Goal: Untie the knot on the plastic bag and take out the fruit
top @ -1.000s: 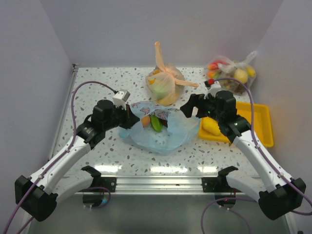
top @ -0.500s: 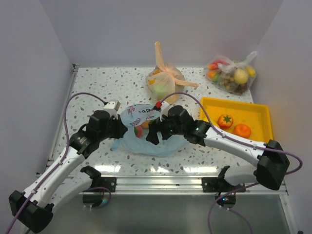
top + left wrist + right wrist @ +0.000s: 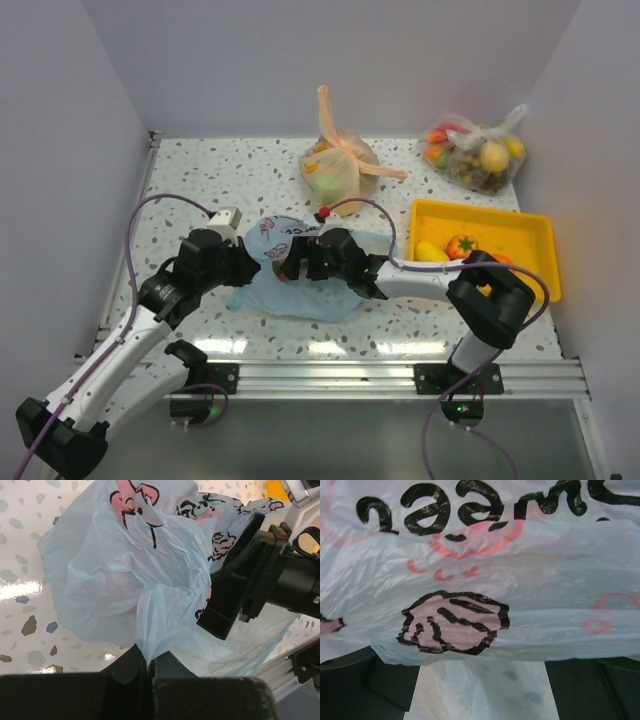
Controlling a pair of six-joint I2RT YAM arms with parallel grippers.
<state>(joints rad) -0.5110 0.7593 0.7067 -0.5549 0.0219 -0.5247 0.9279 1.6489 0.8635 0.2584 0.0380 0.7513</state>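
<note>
The light blue plastic bag with pink prints lies crumpled at mid table; its knot does not show. My left gripper is shut on a fold of the plastic bag at its left edge, the film pinched between the jaws of the left gripper. My right gripper reaches in from the right at the bag's mouth, open. In the right wrist view its fingers stand wide apart with printed bag film just ahead of them. A bit of red fruit shows by the fingers.
A yellow tray at the right holds a yellow piece, a tomato and an orange piece. A tied orange bag stands behind the blue one. A clear bag of fruit sits at the back right. Walls enclose three sides.
The right arm has swung from over the tray across to the blue bag and stretched low into its mouth. The left gripper has kept its hold, shifting slightly toward the near left.
</note>
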